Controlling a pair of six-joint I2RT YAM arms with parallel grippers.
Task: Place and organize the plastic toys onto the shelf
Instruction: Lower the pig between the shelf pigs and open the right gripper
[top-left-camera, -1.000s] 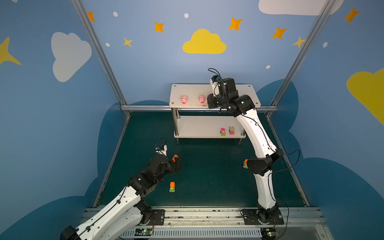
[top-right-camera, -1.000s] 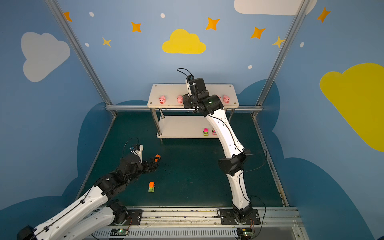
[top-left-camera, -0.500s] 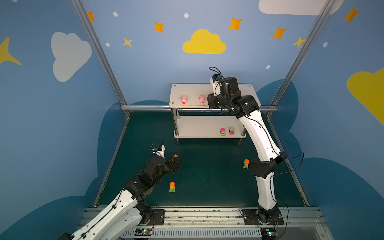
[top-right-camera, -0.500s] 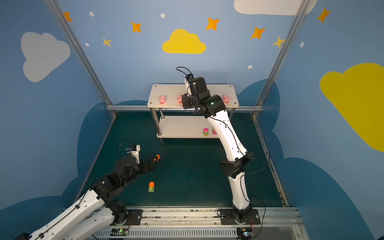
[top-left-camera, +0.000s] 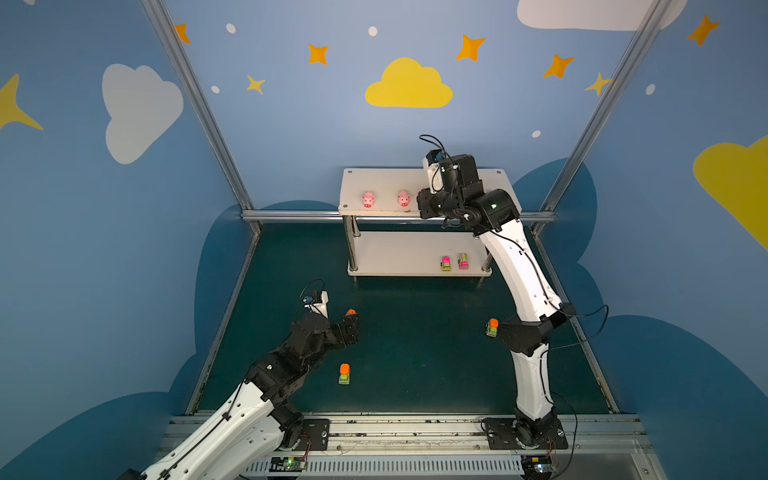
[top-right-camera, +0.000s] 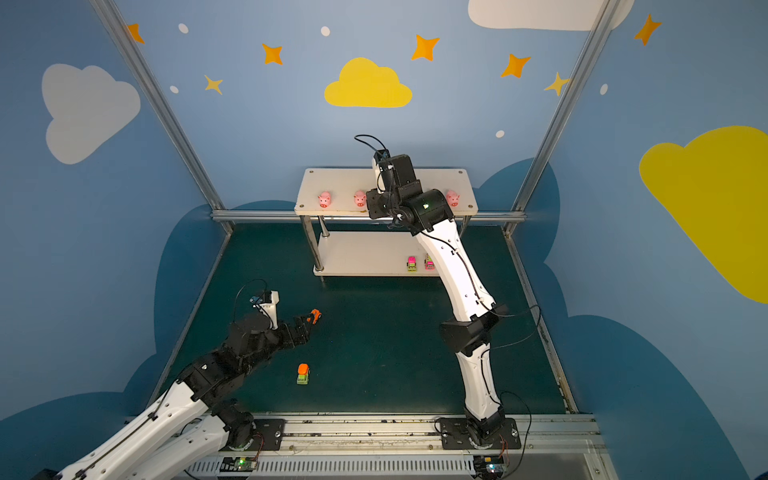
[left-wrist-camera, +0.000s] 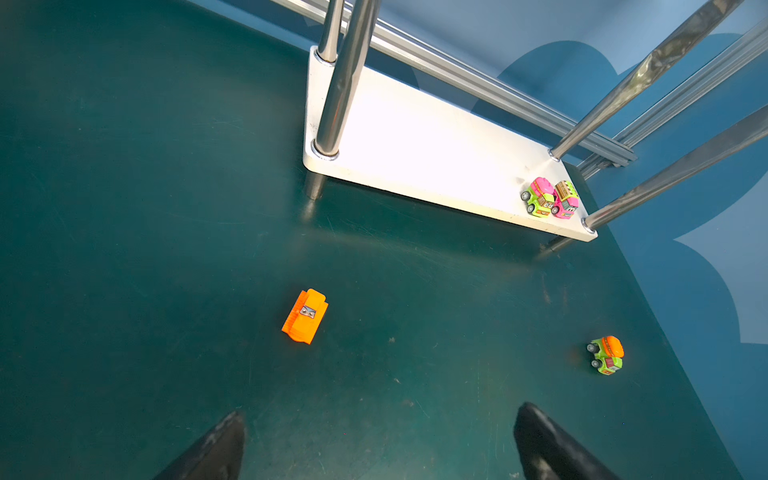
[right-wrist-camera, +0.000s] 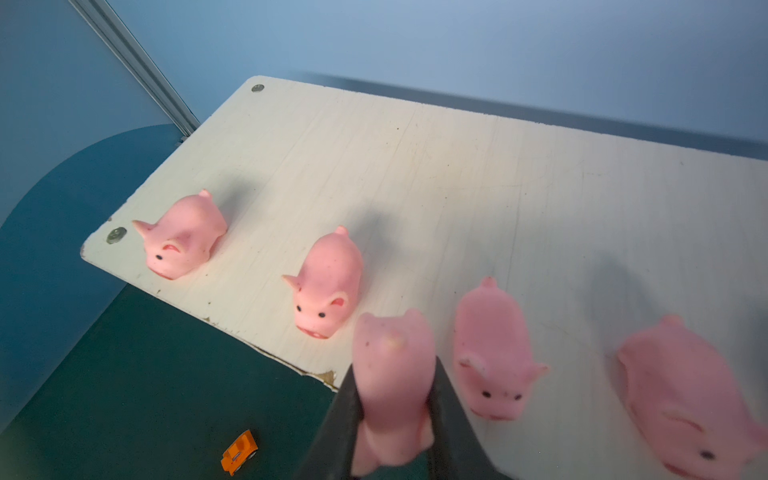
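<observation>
The shelf (top-left-camera: 415, 183) stands at the back with pink pigs (top-right-camera: 324, 200) in a row along its top board. My right gripper (right-wrist-camera: 395, 395) is shut on one pig (right-wrist-camera: 392, 357), held over the board's front edge between two standing pigs (right-wrist-camera: 328, 282) (right-wrist-camera: 492, 353). Two green-and-magenta vehicles (top-left-camera: 446, 264) sit on the lower board. My left gripper (left-wrist-camera: 380, 415) is open and empty above the green floor, just short of an orange vehicle (left-wrist-camera: 305, 316). Two orange-and-green trucks lie on the floor, one (top-left-camera: 344, 373) near the left arm and one (top-left-camera: 492, 327) beside the right arm's elbow.
Shiny metal posts (left-wrist-camera: 340, 79) carry the shelf boards. An aluminium rail (top-left-camera: 299, 215) runs along the back of the floor and blue walls close in both sides. The arms' base rail (top-left-camera: 395, 428) lies along the front.
The right arm's elbow has shifted slightly to the right, uncovering more of the truck beside it; its gripper stays at the top board's front edge with the pig. The left gripper has barely moved.
</observation>
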